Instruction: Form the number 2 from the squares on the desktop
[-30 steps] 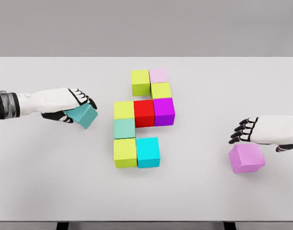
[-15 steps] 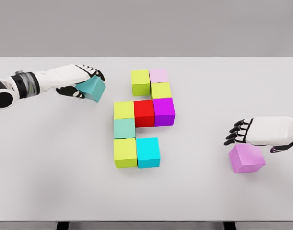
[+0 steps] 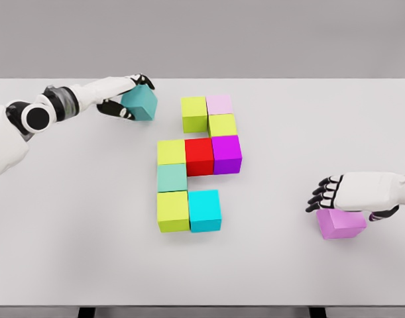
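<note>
The teal cube (image 3: 140, 103) is gripped in the left hand (image 3: 122, 96), whose fingers curl over its top and near side; it sits at the hand's fingertip end, tilted slightly, and whether it touches the white worktop (image 3: 69, 218) cannot be told. Just to the right of that hand's cube, with a small gap, stands the yellow-green cube (image 3: 194, 114) that begins the top row of the assembled figure, and touching it on the far side from the hand is the pale pink cube (image 3: 220, 104). Below the pink one sits a second yellow-green cube (image 3: 223, 125), then the purple cube (image 3: 227, 154). The red cube (image 3: 199, 156) and a third yellow-green cube (image 3: 171, 152) run back from the purple one toward the left hand's side, all touching. Under that row lie the pale green cube (image 3: 172, 177) and a fourth yellow-green cube (image 3: 173, 211), with the bright cyan cube (image 3: 205, 211) against its right face.

Well apart from all this, the right hand (image 3: 348, 193) hovers with its dark fingers spread and slightly bent, holding nothing. The violet cube (image 3: 341, 223) lies directly beneath its palm, resting on the worktop, partly covered by the hand.
</note>
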